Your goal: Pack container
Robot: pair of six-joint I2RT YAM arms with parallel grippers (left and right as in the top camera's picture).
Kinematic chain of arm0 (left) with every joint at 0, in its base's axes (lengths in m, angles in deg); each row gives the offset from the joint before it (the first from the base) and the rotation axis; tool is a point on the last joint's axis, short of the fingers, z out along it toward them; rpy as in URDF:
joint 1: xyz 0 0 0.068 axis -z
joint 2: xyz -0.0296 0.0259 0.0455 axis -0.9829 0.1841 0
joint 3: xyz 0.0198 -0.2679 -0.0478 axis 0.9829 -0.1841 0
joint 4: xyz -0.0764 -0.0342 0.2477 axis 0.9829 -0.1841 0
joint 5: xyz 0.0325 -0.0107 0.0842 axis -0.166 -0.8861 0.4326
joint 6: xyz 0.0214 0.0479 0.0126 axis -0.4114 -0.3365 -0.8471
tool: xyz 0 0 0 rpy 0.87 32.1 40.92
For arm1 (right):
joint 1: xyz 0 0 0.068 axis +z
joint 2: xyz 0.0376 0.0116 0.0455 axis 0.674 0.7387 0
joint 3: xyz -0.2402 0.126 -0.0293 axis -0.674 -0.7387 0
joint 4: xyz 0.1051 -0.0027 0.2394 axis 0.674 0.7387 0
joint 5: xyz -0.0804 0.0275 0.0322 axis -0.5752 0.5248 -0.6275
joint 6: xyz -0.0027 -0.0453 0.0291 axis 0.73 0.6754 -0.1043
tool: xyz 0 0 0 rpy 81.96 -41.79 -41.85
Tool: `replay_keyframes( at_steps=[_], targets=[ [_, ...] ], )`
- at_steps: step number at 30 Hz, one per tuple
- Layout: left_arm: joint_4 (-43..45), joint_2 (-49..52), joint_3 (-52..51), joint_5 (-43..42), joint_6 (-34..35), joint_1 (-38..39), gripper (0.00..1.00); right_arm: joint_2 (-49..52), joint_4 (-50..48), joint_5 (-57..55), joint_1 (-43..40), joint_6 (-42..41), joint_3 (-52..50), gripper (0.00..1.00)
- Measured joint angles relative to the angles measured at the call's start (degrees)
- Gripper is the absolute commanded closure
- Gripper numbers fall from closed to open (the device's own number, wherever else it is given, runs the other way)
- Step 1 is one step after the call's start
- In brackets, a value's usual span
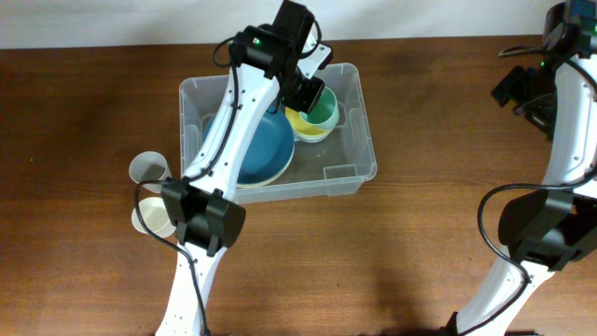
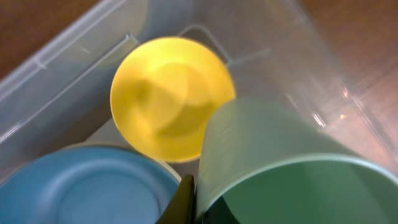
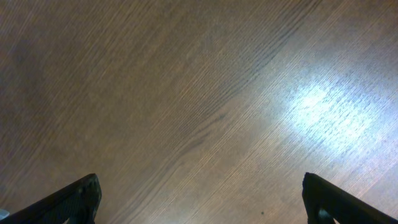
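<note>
Though clear, rounded rimmed plastic container (image 1: 350, 140)

Left hand (image 1: 312, 96) pinched shut; right hand (image 3: 199, 199) spread wide open.

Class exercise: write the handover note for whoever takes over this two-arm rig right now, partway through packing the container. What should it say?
Left tool: shut on the rim of the green cup, held at the yellow bowl in the container. Whether the cup has touched down is unclear.
Right tool: open and empty, above the bare table.
Done: the blue plate and yellow bowl are in the container.
Left: release the green cup, probably into the yellow bowl. The grey cup and white cup stand outside, left of the container, and are likely next.
</note>
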Motion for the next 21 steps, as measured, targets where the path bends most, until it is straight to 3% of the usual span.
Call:
replay_keyframes(
  at_steps=[8,21],
  targets=[
    [-10.91,0.09,1.64,-0.35,-0.83,0.26,0.99,0.00,0.02,-0.02,0.00,0.00,0.00,0.01],
    [-9.97,0.11,-2.03,-0.35,-0.87,1.16,0.99,0.00,0.02,0.00,0.00,0.00,0.00,0.01]
  ],
)
